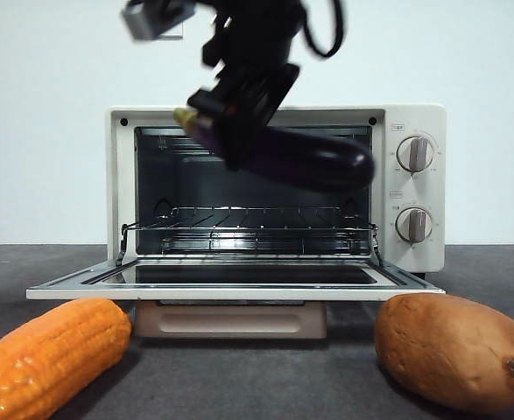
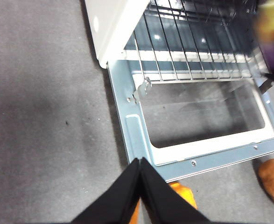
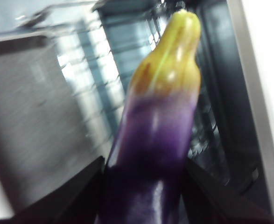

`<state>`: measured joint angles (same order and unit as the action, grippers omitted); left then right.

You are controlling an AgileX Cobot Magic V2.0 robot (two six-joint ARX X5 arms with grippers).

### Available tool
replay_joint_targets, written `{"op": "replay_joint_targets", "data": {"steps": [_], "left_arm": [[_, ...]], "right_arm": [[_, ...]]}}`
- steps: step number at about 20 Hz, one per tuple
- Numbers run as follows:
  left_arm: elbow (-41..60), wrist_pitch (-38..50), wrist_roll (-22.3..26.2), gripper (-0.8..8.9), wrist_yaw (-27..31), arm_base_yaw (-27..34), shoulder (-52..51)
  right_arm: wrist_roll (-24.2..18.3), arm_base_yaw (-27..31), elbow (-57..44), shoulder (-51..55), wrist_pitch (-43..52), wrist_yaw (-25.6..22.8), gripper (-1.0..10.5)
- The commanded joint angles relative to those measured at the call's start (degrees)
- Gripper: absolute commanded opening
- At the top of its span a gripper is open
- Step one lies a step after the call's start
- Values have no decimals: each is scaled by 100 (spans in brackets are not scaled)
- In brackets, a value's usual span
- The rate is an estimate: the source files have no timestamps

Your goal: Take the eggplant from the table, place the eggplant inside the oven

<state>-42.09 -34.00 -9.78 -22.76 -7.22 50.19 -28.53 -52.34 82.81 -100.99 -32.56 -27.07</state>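
Eggplant (image 1: pixel 313 159) hangs in the right pincer (image 1: pixel 239 105), pinched near its stem end, in front of the open oven (image 1: pixel 418 254) above the rack, body trailing toward 4 o'clock. Skin looks glossy and probably slippery, so a firm mid-body grip seems safer. Left pincer (image 2: pixel 140 161) is pressed together over the worktop (image 2: pixel 43 116).

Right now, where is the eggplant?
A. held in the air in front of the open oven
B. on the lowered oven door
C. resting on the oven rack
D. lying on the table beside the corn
A: the right gripper is shut on the eggplant, holding it above the rack at the open oven.
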Motion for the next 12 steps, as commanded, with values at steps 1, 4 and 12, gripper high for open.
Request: {"op": "replay_joint_targets", "data": {"steps": [1, 4, 12], "left_arm": [[-22, 63, 179, 6, -227, 122, 35], [-20, 66, 256, 6, -385, 173, 35], [-22, 79, 332, 6, -428, 173, 35]], "right_arm": [[-579, 11, 286, -409, 271, -173, 171], [-1154, 109, 361, -763, 688, -334, 171], [-1685, 310, 361, -1115, 1180, -726, 230]]}}
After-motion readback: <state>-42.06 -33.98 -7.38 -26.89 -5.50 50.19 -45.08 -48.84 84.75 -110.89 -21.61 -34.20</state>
